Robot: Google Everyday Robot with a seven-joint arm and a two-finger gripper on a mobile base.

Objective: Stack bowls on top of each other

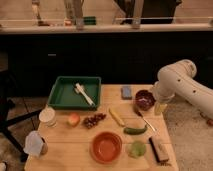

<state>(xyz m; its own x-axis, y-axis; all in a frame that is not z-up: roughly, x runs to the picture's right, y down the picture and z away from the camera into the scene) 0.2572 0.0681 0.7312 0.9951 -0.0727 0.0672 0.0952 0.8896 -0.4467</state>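
Observation:
The dark maroon bowl [145, 99] stands upright near the table's right edge. The wider orange-red bowl [106, 146] sits apart from it, near the front edge at the middle. My white arm [180, 82] reaches in from the right. My gripper [159, 107] hangs just right of the maroon bowl, close to its rim, at the table's right edge. It holds nothing that I can see.
A green tray [62, 97] with a white utensil [84, 94] is at the back left, and a blue sponge [127, 91] lies left of the maroon bowl. A banana [117, 117], green vegetable [135, 130], grapes [94, 120], apple [73, 119], jar [47, 116], green cup [137, 148] and brush [159, 148] crowd the table.

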